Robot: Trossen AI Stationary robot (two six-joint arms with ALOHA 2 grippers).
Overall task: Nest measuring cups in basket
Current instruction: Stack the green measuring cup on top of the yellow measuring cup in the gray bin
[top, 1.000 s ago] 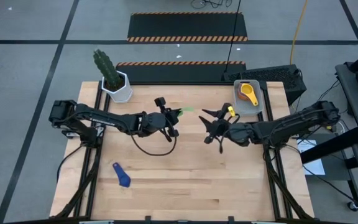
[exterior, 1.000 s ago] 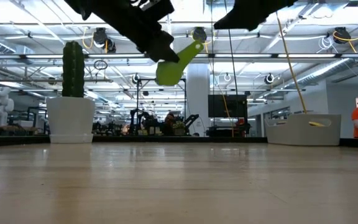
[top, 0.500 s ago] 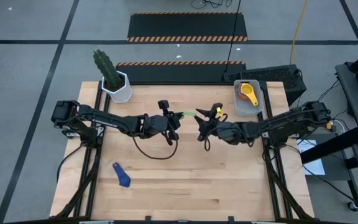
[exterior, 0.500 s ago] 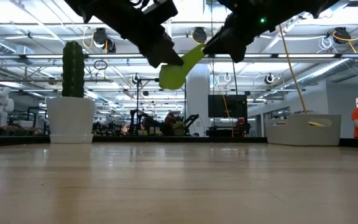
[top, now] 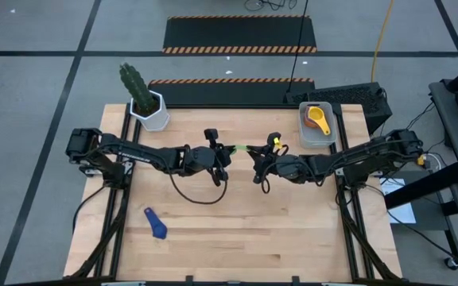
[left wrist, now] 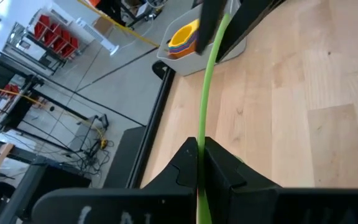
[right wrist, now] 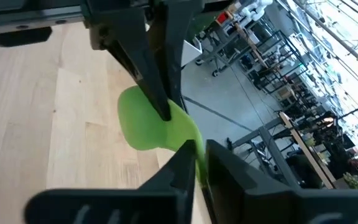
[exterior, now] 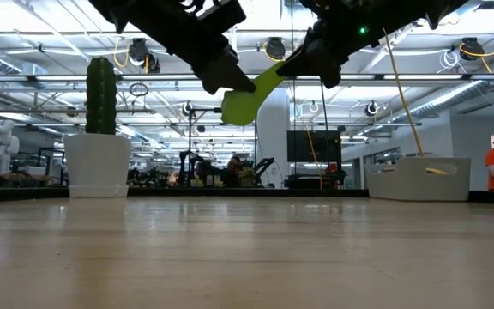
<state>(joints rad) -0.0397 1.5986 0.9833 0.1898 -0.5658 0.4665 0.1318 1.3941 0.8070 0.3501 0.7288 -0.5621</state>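
The left gripper (top: 227, 151) is clamped tight on the green cup (exterior: 245, 101) and the right gripper is closing on its handle, arms stretched level, meeting mid-table above the wood.

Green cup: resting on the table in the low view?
No. The green cup hangs well above the table, held by the left end effector, with the right one closing on it.

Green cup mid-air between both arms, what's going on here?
It looks like a handover above the table's middle. The left gripper is shut on the green cup, and the right gripper is closing on its handle end. The basket at the back right already has nested cups in it, yellow on top. A blue cup lies near the front left.
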